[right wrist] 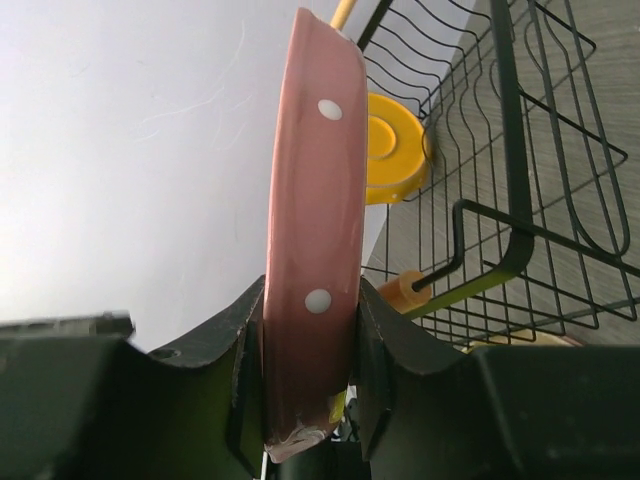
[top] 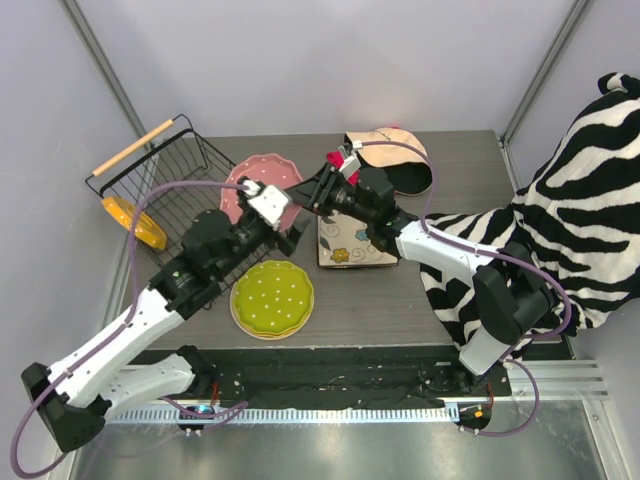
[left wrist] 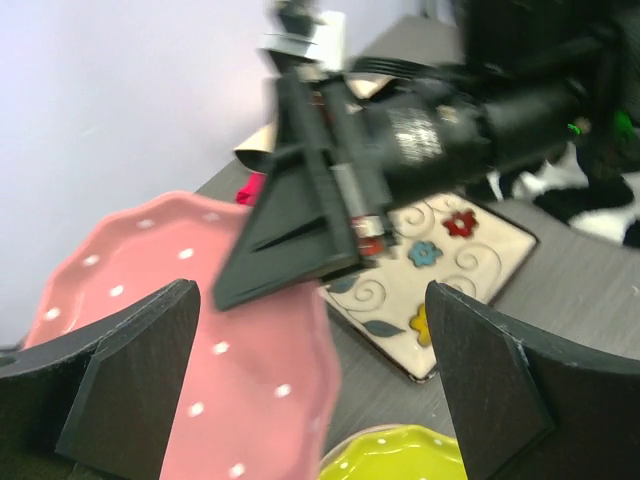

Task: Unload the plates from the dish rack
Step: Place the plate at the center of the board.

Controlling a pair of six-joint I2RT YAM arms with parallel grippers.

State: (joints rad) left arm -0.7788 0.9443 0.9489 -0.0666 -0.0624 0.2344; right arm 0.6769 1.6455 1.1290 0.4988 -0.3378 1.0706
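Right wrist view, right pincer (right wrist: 312, 330) clamped on the pink plate (right wrist: 312, 180), its rim edge-on between the fingers (right wrist: 395, 345), dish rack (right wrist: 520, 170) lay beyond the pincer, left pincer (left wrist: 310, 310) gaped apart beside the plate.

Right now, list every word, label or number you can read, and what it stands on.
No readable text.
The pink plate carries only white dots, the square plate only flowers and swirls.
A pale patch on the right arm is too blurred to read.

Dish rack (top: 160, 180) back left; raised plate (top: 262, 185) right of it; square plate (top: 350, 250) further right; plate stack (top: 272, 298) nearest.
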